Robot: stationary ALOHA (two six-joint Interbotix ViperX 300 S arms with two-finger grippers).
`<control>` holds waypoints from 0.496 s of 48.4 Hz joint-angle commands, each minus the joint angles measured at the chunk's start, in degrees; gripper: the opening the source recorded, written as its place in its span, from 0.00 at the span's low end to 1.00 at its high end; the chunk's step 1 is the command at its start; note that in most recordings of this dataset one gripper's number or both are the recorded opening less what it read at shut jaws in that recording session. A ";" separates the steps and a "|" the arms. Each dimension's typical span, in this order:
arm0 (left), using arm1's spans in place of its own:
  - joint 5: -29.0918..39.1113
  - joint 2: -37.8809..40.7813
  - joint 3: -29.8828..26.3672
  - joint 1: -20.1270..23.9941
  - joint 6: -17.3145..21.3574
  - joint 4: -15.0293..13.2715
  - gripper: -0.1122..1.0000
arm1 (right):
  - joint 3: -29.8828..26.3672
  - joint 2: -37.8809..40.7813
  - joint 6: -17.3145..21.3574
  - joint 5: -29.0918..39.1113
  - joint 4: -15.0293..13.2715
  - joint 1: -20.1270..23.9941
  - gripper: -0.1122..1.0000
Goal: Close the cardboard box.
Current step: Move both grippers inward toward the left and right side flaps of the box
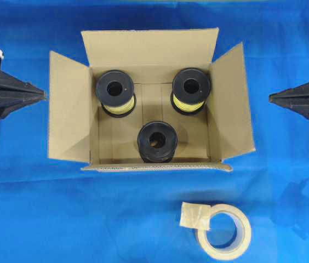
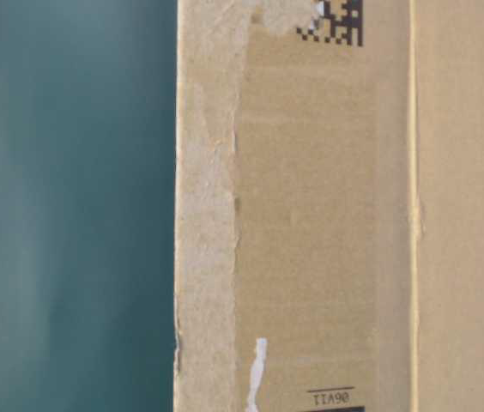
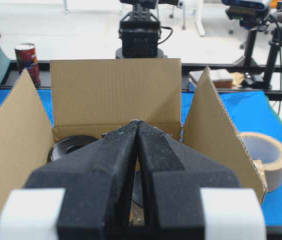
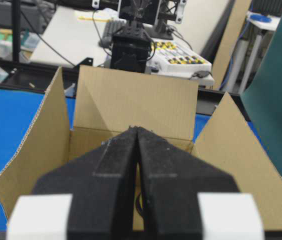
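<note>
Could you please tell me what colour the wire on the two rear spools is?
Yellow wire, wound on black round spools; clearest in the overhead view.

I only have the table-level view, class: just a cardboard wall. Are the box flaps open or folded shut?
Observer: Open. All four flaps of the cardboard box stand spread.
Operator: Anything inside?
Observer: Three black spools, two wound with yellow.
Operator: Where are the pincers?
Observer: The left pincer, shut, and right pincer, slightly open, sit outside the side flaps, apart from the box.
Operator: Any tape around?
Observer: A tape roll lies on the blue cloth in front of the box.
</note>
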 commanded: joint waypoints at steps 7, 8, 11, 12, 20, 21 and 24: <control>5.62 -2.81 -0.53 -0.88 -0.18 -1.85 0.10 | -1.85 -2.29 0.62 4.22 0.62 0.00 0.10; 6.68 -3.25 -0.70 -0.97 -0.18 -1.85 0.10 | -1.93 -2.81 0.62 5.54 0.53 0.00 0.10; 10.81 -5.36 -0.97 -0.88 -0.26 -1.85 0.10 | -2.55 -4.66 0.79 10.20 0.79 -0.09 0.10; 12.30 -5.98 -1.05 -0.88 -0.26 -1.85 0.10 | -2.81 -5.36 0.88 12.57 1.14 -0.09 0.10; 24.79 -10.11 -1.23 -0.88 -0.62 -1.85 0.10 | -2.90 -7.91 1.41 22.68 1.85 -0.97 0.10; 25.84 -10.37 -1.14 -0.88 -0.70 -1.93 0.10 | -2.72 -8.09 1.41 23.73 1.85 -1.41 0.10; 28.30 -10.55 -0.44 -0.62 -0.79 -1.85 0.10 | -1.85 -7.91 1.58 24.96 2.02 -2.37 0.10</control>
